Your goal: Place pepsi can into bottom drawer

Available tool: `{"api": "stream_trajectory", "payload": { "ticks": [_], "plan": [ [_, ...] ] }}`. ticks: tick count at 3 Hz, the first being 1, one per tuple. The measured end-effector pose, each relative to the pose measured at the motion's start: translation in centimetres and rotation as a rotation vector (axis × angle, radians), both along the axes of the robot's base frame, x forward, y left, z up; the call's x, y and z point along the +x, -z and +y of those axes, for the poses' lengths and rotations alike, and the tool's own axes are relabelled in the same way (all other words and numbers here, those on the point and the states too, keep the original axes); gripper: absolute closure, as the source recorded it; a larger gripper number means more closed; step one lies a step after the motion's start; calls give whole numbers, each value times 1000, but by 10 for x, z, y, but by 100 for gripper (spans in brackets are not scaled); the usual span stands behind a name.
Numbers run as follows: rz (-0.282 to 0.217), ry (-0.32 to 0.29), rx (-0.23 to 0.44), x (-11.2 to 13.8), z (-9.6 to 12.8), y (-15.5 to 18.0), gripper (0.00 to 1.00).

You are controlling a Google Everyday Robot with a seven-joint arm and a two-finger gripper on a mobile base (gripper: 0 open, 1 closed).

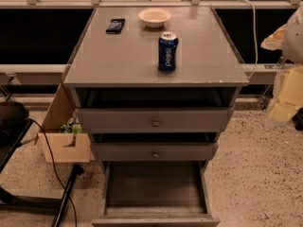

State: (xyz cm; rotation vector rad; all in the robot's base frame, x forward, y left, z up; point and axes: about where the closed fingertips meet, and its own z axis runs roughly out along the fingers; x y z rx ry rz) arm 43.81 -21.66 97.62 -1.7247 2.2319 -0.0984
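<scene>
Camera view: the pepsi can (168, 52) stands upright on the grey tabletop (118, 60), right of centre and nearer the front edge than the back. Its long axis is vertical, with the silver top up. White "pepsi" lettering runs lengthwise down the dark blue side that faces the camera. Nothing touches the can.

At the back of the tabletop sits a white bowl (154, 17). A flat dark object (115, 25) lies to its left, and any label on it is too small to read.

The gripper (288, 96) shows only as a pale shape at the far right edge, partly out of frame. It is beside the cabinet, higher than the tabletop and well apart from the can. It holds and touches nothing that can be seen, and whether it is open or closed cannot be told.

The bottom drawer (155, 186) is pulled far out toward the camera, with its flat dark floor bare. Above it are two shallower drawers, each with a round knob (155, 123).

Left of the cabinet, a light wooden box (64, 148) sits on the speckled floor.
</scene>
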Motion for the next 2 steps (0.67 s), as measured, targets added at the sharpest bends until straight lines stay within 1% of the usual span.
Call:
{"api": "stream_trajectory", "payload": {
  "ticks": [1,2],
  "plan": [
    [0,0,0,0,0,0,0],
    [-28,2,3,19,6,5,0]
  ]
}}
